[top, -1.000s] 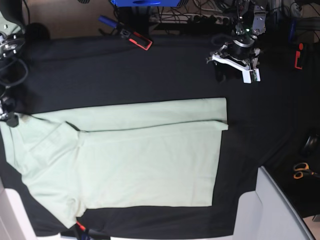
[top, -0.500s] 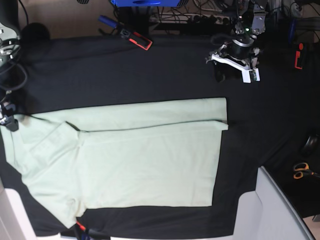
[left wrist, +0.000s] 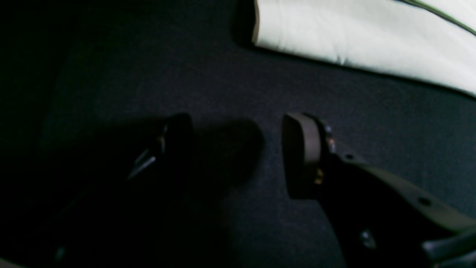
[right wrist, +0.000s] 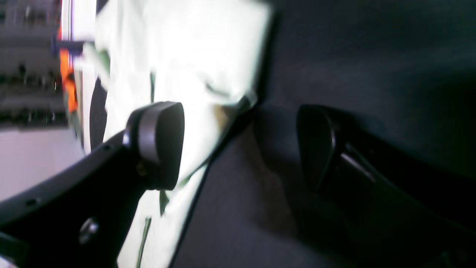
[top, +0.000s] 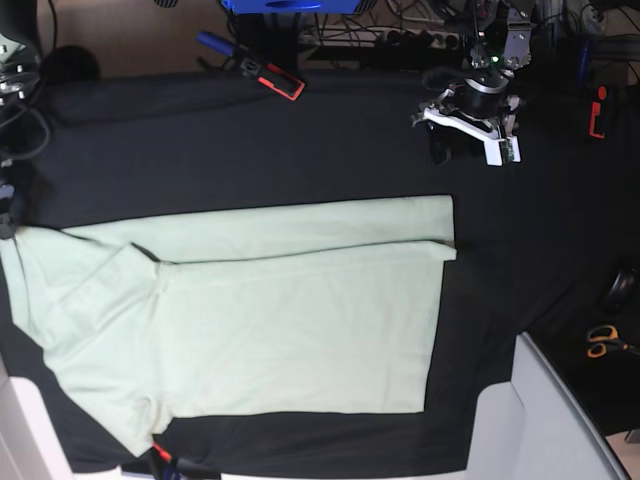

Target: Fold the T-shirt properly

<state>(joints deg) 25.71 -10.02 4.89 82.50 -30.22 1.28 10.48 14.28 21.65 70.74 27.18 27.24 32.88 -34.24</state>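
The T-shirt is pale mint green and lies flat on the black table cloth, with its far long edge folded over. My left gripper rests part open on bare cloth beyond the shirt's far right corner. In the left wrist view it is empty, with the shirt's edge ahead of it. My right gripper is at the left edge of the base view, by the sleeve end. In the right wrist view it is open, astride the shirt's edge; one finger is over the fabric.
Orange-handled scissors lie at the right. A red and black tool and a blue one lie at the back, and a red item at the far right. A pale grey panel is at the lower right.
My right gripper has moved a little toward the back along the shirt's left end. The left arm and the shirt have not moved.
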